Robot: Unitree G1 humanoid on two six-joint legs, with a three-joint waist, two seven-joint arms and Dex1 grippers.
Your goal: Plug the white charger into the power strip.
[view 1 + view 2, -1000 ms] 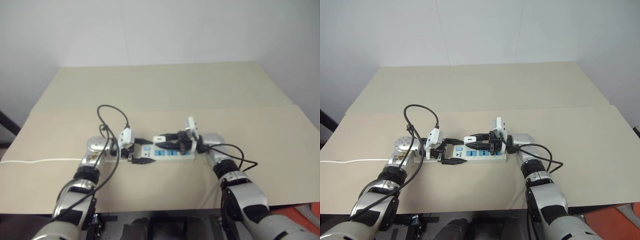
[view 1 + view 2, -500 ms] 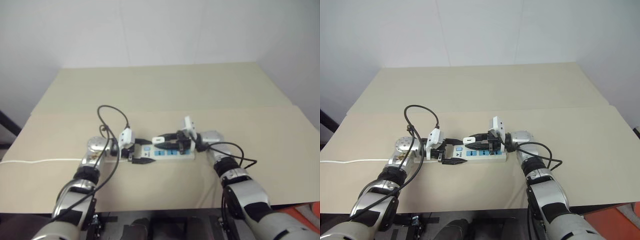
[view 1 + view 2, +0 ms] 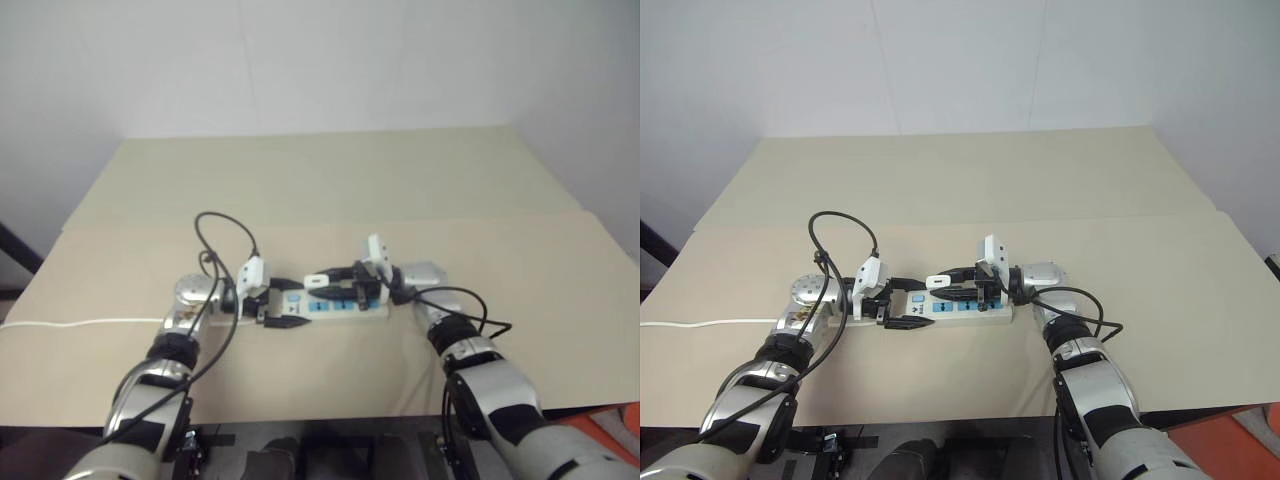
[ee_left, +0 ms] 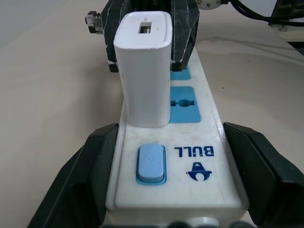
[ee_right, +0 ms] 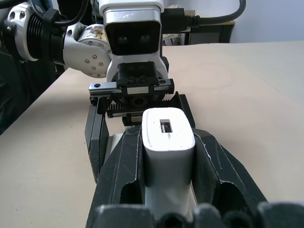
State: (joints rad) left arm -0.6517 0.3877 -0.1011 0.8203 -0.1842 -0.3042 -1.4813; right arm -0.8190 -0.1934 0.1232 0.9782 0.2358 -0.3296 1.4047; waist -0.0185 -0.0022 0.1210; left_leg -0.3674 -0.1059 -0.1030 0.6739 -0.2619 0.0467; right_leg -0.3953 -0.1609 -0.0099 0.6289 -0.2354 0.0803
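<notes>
Beige desk [image 3: 1060,190], near its front edge: left end effector [image 3: 902,303] clamps the power strip [image 4: 190,156], right end effector [image 3: 955,286] grips the white charger [image 4: 145,71] standing on it; releasing the charger likely comes next.

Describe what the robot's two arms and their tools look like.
Both arms are silver-grey with black joint bands and looping black cables. Each wrist carries a white boxy camera module. The left tool and right tool each have two black, textured fingers.
</notes>
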